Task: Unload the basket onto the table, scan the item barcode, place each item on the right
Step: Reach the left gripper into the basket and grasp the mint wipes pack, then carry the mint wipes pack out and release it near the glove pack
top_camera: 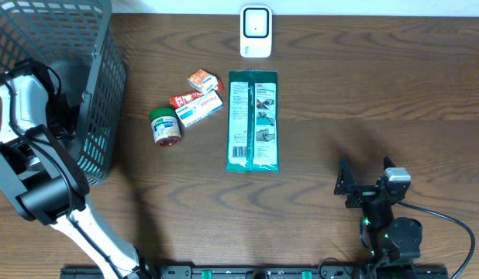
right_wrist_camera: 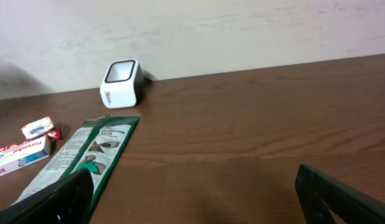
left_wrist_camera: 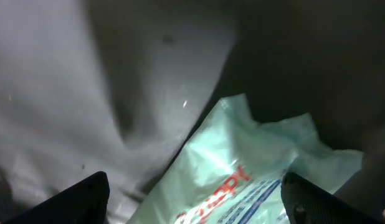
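As the empty left claw (left_wrist_camera: pixel 195 198) is gaping wide, the likely limp, slippery pouch (left_wrist_camera: pixel 261 155) is demanding an edge grip.

Table (top_camera: pixel 363 93), dark wood grain. Far centre: white scanner (top_camera: pixel 256 31). Centre: flat green packet (top_camera: pixel 253 120), laid near-to-far. Just left of it, clustered: orange box (top_camera: pixel 203 80), red box (top_camera: pixel 184 100), white-and-blue box (top_camera: pixel 201 108). Nearer left: green-lidded jar (top_camera: pixel 165 126). Far left: black mesh basket (top_camera: pixel 100 93).

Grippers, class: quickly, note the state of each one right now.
Left gripper: open, holding nothing, above a bag.
Right gripper: open, holding nothing.
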`<move>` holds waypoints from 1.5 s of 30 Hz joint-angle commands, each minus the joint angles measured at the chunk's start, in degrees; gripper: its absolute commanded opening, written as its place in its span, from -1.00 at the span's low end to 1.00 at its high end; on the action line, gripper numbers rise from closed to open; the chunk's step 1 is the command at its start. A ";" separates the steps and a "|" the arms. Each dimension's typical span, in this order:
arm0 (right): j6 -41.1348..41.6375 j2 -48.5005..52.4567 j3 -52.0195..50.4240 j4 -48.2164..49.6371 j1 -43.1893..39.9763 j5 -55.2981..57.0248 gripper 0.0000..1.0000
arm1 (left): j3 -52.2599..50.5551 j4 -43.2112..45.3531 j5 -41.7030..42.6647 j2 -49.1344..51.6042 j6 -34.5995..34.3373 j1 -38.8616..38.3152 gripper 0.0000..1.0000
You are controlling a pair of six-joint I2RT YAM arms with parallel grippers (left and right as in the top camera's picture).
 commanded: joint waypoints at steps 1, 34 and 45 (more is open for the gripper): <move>0.59 -0.15 -0.07 -0.26 -0.26 -0.24 0.98 | -2.36 1.84 0.79 0.26 2.60 -1.31 0.79; 0.59 -0.15 -0.07 -0.26 -0.26 -0.24 0.99 | 0.70 2.54 -1.97 -4.13 1.25 -2.16 -0.86; 0.59 -0.15 -0.07 -0.26 -0.26 -0.24 0.99 | 4.50 8.09 -8.98 -24.81 -0.24 -2.16 -0.86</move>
